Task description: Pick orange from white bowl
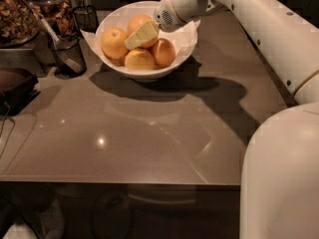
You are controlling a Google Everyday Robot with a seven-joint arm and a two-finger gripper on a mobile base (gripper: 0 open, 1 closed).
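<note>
The gripper (137,38) is inside the white bowl (147,73), low over the fruits, and its pale yellow tip points to the left and a little toward the camera. It lies across the near side of the orange (135,22), which sits at the back of the bowl, directly behind and under the gripper. I cannot tell how far the gripper is open, and I cannot tell if it has hold of anything. To the left of the gripper there is a paler yellow-orange fruit (114,42), close to its tip. In front of the gripper there is a second pale fruit (139,59), and to the right of that one, just beside the gripper, a deeper orange fruit (164,52). White paper (191,32) lines the bowl and sticks out over the rim, to the right of the gripper under the wrist. The white arm (259,20) comes to the gripper from the right, passing above the worktop (149,133), and it throws a dark shadow on the surface in front of the bowl. The bowl stands on the far part of the worktop. Well to the left of the gripper stands a black mesh cup (67,55), and another mesh cup (85,18) is behind it, near the left rim of the bowl.
</note>
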